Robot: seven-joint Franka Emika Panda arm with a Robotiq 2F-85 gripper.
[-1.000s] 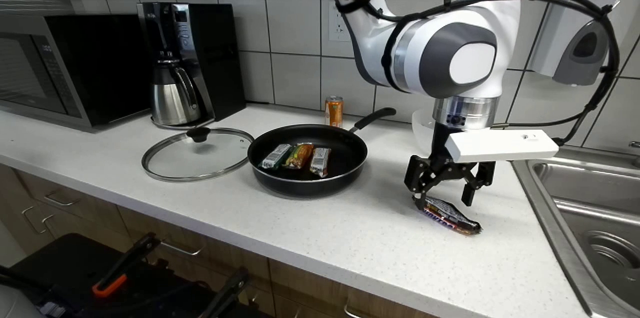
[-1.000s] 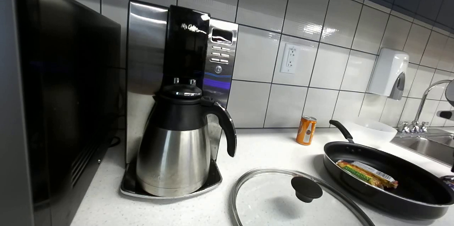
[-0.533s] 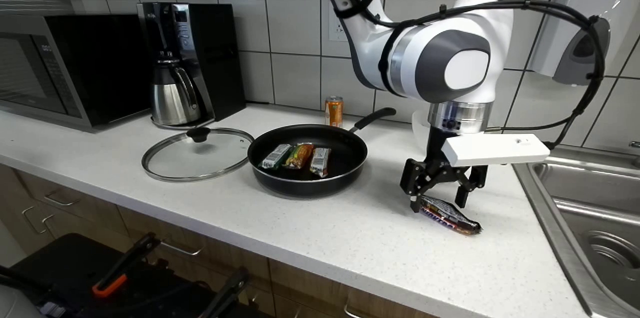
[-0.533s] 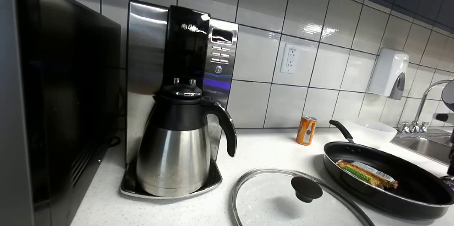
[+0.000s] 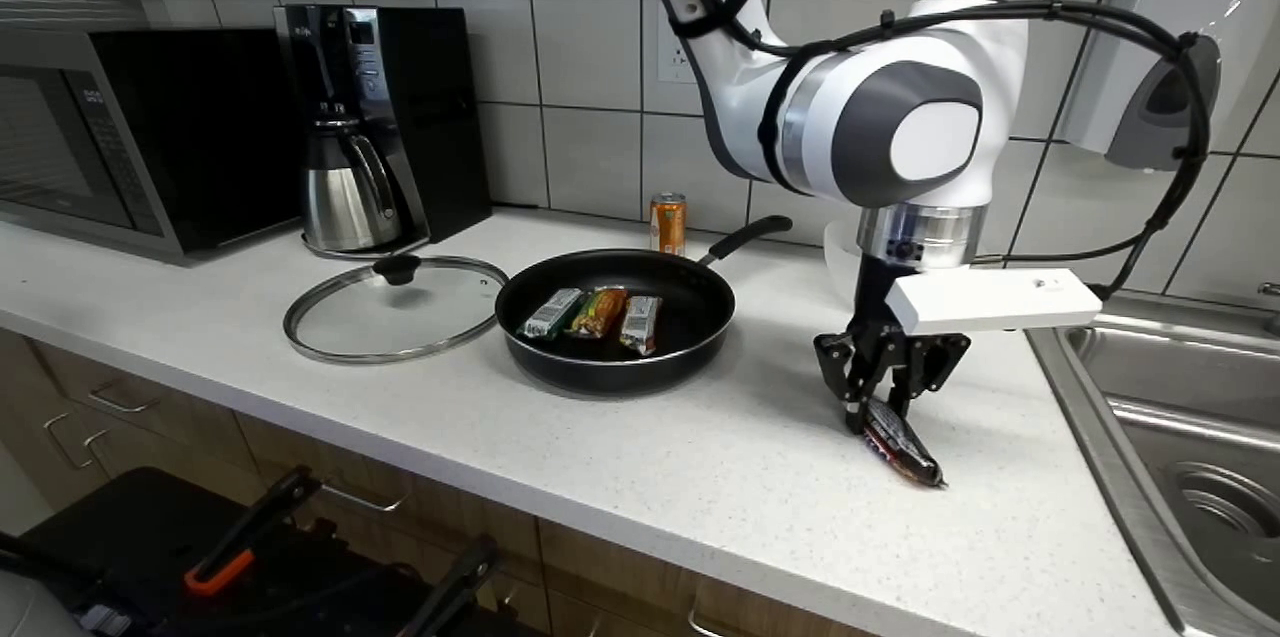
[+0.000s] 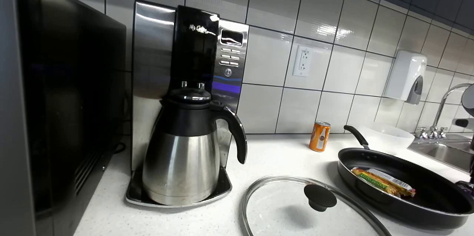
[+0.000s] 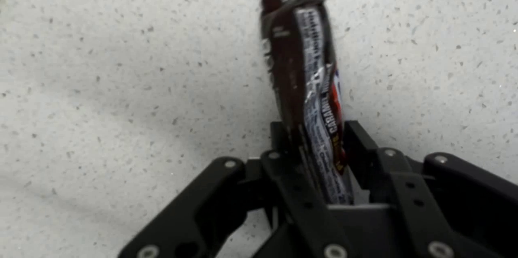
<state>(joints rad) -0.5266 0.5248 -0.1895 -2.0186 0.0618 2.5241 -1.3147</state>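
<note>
A candy bar in a dark brown wrapper with a white nutrition panel and red edge (image 7: 297,71) lies between the two fingers of my gripper (image 7: 315,140). Both fingers press against the wrapper's sides near one end, and the rest of the bar sticks out ahead of them. In an exterior view the gripper (image 5: 878,415) points straight down at the counter, and the bar (image 5: 908,452) slants from it towards the counter's front. Whether the bar bears fully on the counter, I cannot tell. The end behind the fingers is partly hidden by the gripper.
Left of the gripper stands a black frying pan (image 5: 690,302) holding three wrapped bars (image 5: 598,311). Beyond it lie a glass lid (image 5: 440,312) and an orange can (image 5: 667,225). A steel sink (image 5: 1180,367) is at the right, a white bowl (image 6: 389,136) behind.
The gripper has shifted slightly left and down, then its jaws have come together onto the bar. The bar has swivelled, its free end swinging towards the counter's front.
</note>
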